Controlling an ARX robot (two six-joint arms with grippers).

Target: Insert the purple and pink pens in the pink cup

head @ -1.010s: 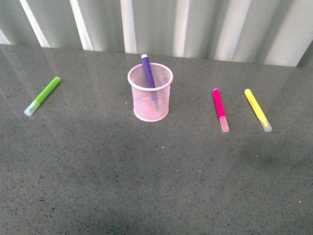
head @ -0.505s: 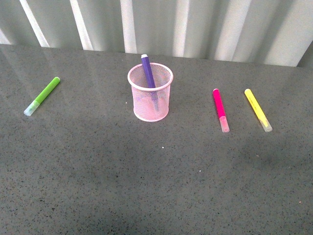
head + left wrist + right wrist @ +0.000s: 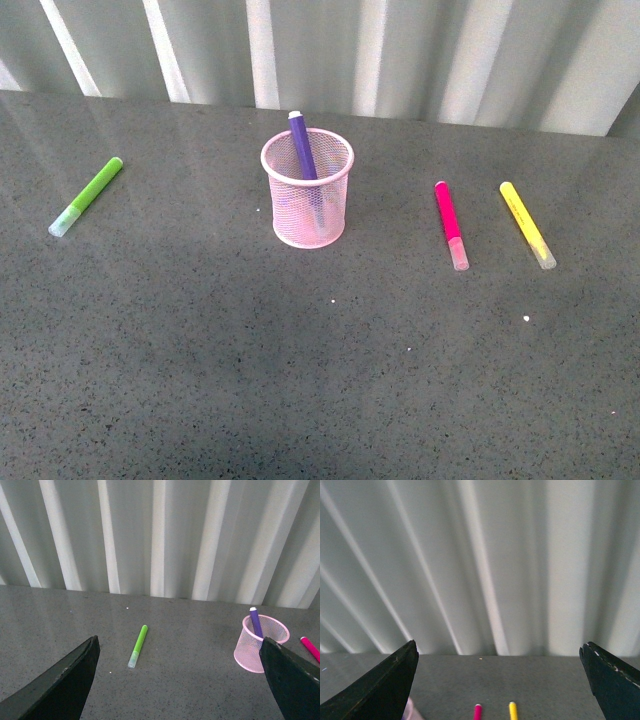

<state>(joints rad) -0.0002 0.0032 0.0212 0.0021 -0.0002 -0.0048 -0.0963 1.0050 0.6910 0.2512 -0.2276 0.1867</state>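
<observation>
Currently pink pen [image 3: 451, 225] lies lengthwise front-to-back, right of pink cup [image 3: 308, 190], nearest the spread, empty right claw [image 3: 498, 644].

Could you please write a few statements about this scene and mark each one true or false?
1. The purple pen stands in the cup. True.
2. The pink pen is in the cup too. False: it lies on the table, right of the cup.
3. The yellow marker lies between the cup and the pink pen. False: the pink pen lies between the cup and the yellow marker.
4. The green marker lies left of the cup. True.
5. The left gripper and the right gripper both have their jaws apart and hold nothing. True.
</observation>
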